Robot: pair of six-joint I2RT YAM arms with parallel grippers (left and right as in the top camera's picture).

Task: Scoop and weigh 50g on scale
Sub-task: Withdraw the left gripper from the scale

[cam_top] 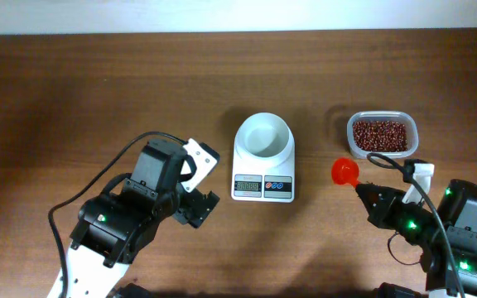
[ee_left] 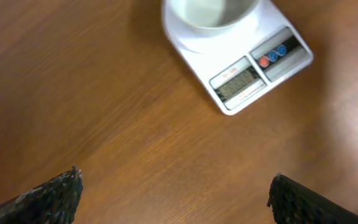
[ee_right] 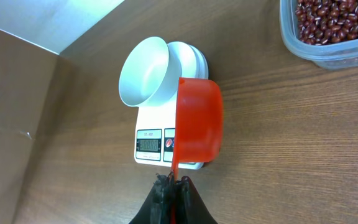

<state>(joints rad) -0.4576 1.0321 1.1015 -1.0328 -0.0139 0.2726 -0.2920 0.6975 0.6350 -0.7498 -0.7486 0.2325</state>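
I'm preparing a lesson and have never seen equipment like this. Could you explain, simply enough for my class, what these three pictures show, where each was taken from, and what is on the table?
These are two robot arms working at a brown wooden table. One picture looks down from a fixed camera above; the other two come from small cameras on each arm's wrist, so each shows its own fingers.

In the middle stands a small white digital kitchen scale with an empty round white bowl on top. To the right sits a clear plastic tub filled with small dark red-brown beans.

The right hand is shut on the handle of an empty red plastic scoop, held above the table between tub and scale. The left hand is open and holds nothing; its dark fingers frame the bottom of its picture.

No beans have reached the bowl yet.
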